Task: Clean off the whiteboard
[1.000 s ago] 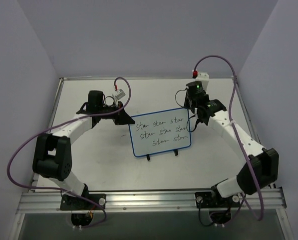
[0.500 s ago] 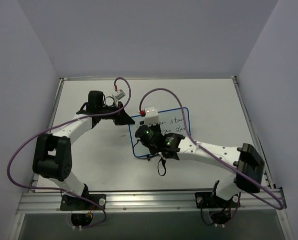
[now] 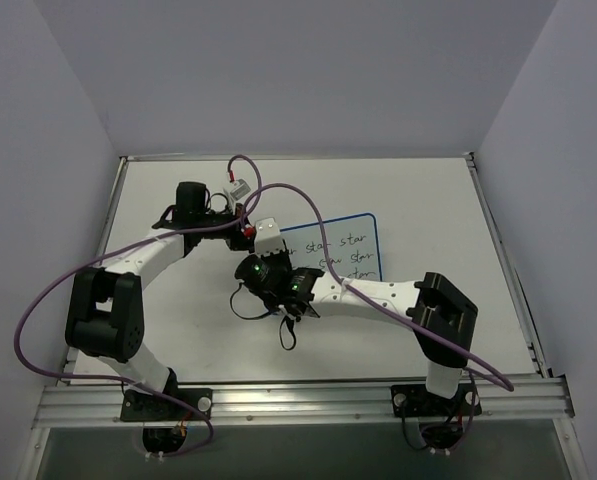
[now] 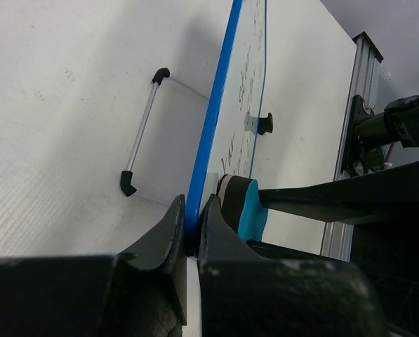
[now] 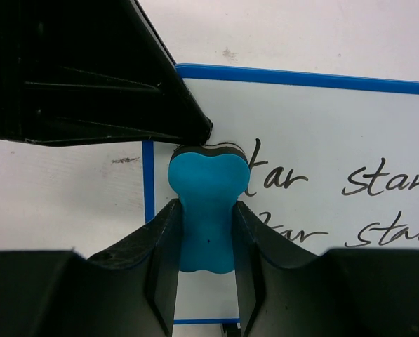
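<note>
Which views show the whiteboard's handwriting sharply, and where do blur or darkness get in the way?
Right wrist: black handwriting on the blue-rimmed white whiteboard is crisp; the right gripper around the blue eraser is dark, featureless. Left wrist: the board is edge-on, writing unreadable, the left gripper soft. Top external: even light, the right arm covers part of the writing.

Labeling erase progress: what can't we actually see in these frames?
- Top view: the right arm covers the whiteboard's left part, so the wiped area is unknown.
- Right wrist view: the right gripper and eraser hide the lower-left text; the frame cuts off the right side.
- Left wrist view: the board is edge-on past the left gripper, so the writing is unreadable.
</note>
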Controlling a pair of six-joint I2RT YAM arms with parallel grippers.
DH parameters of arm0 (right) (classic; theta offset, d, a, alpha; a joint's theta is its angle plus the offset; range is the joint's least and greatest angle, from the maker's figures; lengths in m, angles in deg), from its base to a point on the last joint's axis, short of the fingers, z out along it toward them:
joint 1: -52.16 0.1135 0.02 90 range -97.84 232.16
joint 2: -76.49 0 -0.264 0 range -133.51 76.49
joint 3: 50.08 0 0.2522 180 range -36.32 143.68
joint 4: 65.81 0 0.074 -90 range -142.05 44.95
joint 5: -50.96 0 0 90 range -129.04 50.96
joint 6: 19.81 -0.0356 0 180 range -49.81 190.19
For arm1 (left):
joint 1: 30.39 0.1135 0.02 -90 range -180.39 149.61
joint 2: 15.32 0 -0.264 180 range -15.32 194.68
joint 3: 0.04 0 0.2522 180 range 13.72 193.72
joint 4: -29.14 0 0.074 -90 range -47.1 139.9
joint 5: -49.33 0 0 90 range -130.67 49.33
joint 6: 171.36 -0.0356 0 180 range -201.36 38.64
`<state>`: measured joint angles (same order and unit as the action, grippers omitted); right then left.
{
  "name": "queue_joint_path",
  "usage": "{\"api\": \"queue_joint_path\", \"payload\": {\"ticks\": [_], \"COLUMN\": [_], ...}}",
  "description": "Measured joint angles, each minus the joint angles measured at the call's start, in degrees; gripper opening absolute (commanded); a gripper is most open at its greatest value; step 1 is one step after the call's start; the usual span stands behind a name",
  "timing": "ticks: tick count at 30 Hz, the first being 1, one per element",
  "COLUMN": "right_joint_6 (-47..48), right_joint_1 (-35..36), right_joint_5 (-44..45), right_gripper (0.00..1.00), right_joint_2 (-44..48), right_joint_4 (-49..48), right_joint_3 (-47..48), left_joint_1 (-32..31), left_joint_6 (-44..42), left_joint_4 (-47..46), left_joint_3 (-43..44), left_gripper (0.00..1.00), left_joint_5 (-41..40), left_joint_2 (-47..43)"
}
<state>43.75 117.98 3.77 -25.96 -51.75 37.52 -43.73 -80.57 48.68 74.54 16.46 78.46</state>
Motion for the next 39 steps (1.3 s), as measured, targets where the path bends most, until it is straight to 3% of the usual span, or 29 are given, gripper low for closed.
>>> {"api": "queue_joint_path", "payload": {"ticks": [11, 18, 29, 35, 39], "right_joint_6": [0.96, 1.18, 1.60, 1.60, 1.53], "right_joint_1": [-1.40, -7.98, -16.74, -15.82, -10.91], "right_joint_5": [-1.84, -6.14, -6.73, -6.99, -5.99], "right_gripper": [0.02, 0.00, 0.00, 0.00, 0.00], "right_joint_2": [2.05, 9.14, 15.69, 15.98, 13.60], "right_joint_4": [-8.26, -13.90, -14.84, -14.78, -14.67], "right_joint_3": [-6.05, -13.66, -19.56, -19.74, -18.08], "left_joint_1": [-0.02, -0.07, -0.07, -0.07, -0.17], "left_joint_6": [0.02, 0.00, 0.13, 0.09, -0.26], "left_joint_4": [-0.04, 0.00, 0.66, 1.40, 1.77], "left_joint_3": [-0.13, -0.15, -0.26, -0.31, -0.39], "left_gripper": [0.02, 0.02, 0.02, 0.02, 0.02], "left_joint_5": [-1.18, -1.62, -1.92, -2.03, -2.10], "left_joint_2": [-0.04, -0.13, -0.39, -0.74, -1.31]}}
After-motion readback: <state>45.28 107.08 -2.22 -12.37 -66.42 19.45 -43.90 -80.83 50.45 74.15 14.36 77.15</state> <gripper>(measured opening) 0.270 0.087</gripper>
